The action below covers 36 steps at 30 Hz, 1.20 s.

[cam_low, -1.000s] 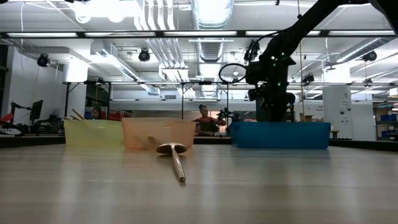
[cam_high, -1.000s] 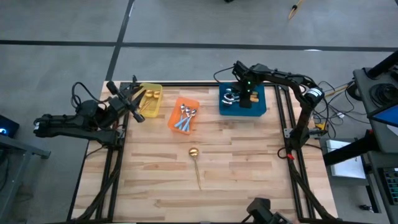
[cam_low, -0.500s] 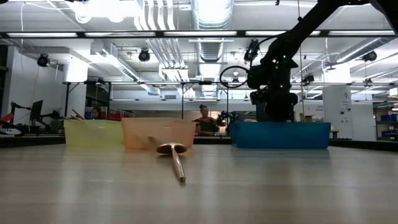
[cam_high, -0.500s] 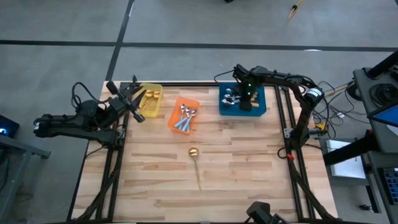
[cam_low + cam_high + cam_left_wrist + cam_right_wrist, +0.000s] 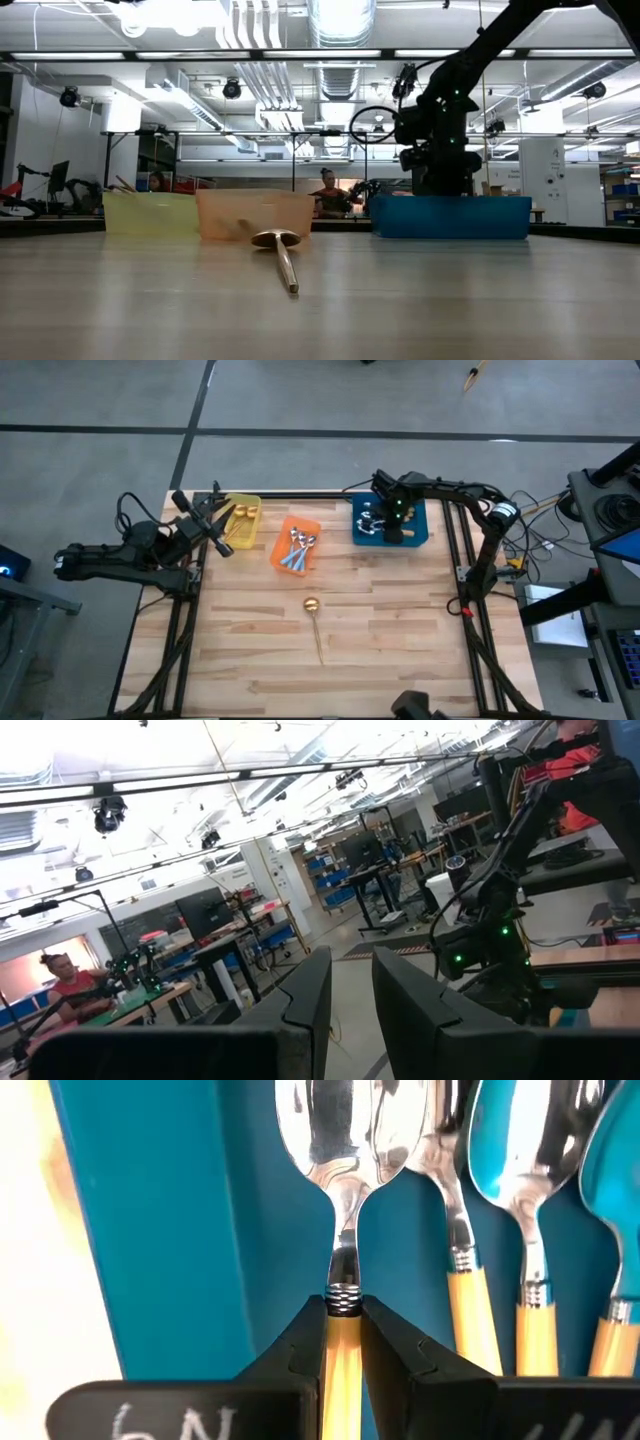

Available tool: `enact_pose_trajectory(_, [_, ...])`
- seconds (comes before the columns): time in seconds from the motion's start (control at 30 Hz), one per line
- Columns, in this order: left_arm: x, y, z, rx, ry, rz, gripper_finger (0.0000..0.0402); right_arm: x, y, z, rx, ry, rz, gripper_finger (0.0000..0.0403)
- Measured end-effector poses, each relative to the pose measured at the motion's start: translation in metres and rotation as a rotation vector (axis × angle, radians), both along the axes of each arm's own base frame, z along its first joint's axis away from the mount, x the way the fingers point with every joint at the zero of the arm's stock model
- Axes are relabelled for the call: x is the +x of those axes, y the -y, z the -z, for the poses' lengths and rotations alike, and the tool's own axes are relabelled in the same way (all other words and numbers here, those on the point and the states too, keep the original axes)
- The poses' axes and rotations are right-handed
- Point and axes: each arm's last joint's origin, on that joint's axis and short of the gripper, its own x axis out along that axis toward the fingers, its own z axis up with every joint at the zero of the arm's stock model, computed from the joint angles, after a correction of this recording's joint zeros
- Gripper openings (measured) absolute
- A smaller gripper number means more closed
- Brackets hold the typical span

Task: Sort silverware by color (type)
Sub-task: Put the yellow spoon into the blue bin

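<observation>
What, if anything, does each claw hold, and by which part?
The right claw grips an orange-handled spoon by its handle, just below the neck, over the blue bin. The left claw holds nothing.

Three bins (image 5: 391, 520), one gold spoon (image 5: 314, 619) on the table (image 5: 400, 620), four orange-handled spoons (image 5: 465, 1230) showing in the blue bin.

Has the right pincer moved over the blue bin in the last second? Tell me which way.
Yes. In the high view the right pincer has shifted toward the blue bin's lower side, clamped on an orange-handled spoon.
</observation>
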Motion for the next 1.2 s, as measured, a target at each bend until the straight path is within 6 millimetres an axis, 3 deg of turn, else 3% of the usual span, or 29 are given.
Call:
enact_pose_trajectory(0.9, [0.0003,0.0,0.0001,0.0,-0.002,0.0,0.0059,0.0049,-0.0033,0.0,-0.003,0.015,-0.005,0.0032])
enact_pose_trajectory(1.2, [0.0004,0.0,0.0002,0.0,-0.002,0.0,0.0059,0.005,-0.0032,0.0,-0.003,0.016,0.001,0.0087])
